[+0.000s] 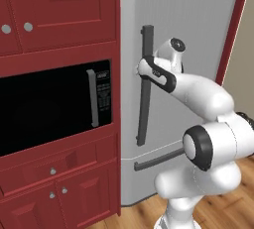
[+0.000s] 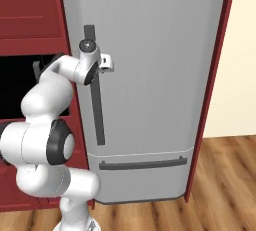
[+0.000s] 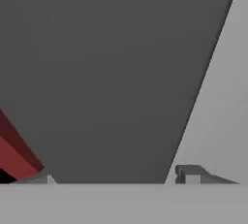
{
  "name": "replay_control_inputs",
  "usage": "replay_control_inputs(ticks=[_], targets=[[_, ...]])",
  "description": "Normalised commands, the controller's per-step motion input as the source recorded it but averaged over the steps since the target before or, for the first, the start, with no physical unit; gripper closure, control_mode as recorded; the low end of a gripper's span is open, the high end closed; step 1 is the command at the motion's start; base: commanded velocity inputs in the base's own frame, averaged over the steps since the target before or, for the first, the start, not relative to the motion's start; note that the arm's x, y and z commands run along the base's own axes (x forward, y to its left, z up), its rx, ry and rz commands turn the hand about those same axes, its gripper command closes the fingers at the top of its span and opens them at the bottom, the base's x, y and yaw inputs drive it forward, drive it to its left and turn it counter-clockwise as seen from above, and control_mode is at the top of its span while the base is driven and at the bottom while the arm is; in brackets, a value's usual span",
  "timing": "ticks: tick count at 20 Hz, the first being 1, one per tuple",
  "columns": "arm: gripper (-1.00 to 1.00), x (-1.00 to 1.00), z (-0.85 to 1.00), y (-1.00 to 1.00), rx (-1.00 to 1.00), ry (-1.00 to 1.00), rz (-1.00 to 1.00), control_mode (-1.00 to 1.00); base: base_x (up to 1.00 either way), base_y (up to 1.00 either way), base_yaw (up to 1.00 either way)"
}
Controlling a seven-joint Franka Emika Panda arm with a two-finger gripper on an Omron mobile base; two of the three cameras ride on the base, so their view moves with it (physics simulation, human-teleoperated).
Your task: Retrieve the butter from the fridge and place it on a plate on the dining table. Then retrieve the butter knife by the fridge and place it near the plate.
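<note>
The fridge [image 1: 198, 25] [image 2: 160, 75] stands shut in front of me, tall and light grey. Its long dark vertical handle [image 1: 144, 119] [image 2: 98, 120] [image 3: 116, 72] runs down the door's left side. My gripper [image 1: 144, 70] [image 2: 96, 67] [image 3: 116, 177] straddles the upper part of this bar. In the hand view one fingertip [image 3: 190, 173] sits just beyond the bar's right edge and the other just beyond its left edge. The jaws stand wide, and I cannot tell whether they touch the bar. The butter, plate, dining table and butter knife are out of view.
A black microwave [image 1: 49, 109] sits in red cabinets [image 1: 59, 10] just left of the fridge. The lower drawer has a horizontal dark handle [image 1: 156, 159] [image 2: 142, 164]. A red panel [image 2: 215, 75] borders the fridge's right side. The floor is wood [image 2: 225, 175].
</note>
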Motion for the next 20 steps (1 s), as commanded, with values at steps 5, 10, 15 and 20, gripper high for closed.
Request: replay_control_inputs(ticks=[5, 10, 15, 20], targets=[[1.00, 0.00, 0.00, 0.00, 0.00, 0.00, 0.00, -1.00, 0.00, 0.00, 0.00], [1.00, -0.43, 0.02, -0.57, 0.07, 0.00, 0.03, -1.00, 0.00, 0.00, 0.00], [1.00, -0.98, 0.10, -0.93, 0.10, 0.00, 0.11, -1.00, 0.00, 0.00, 0.00], [1.00, -1.00, 0.01, -0.93, 0.03, -0.03, 0.02, -1.00, 0.00, 0.00, 0.00]])
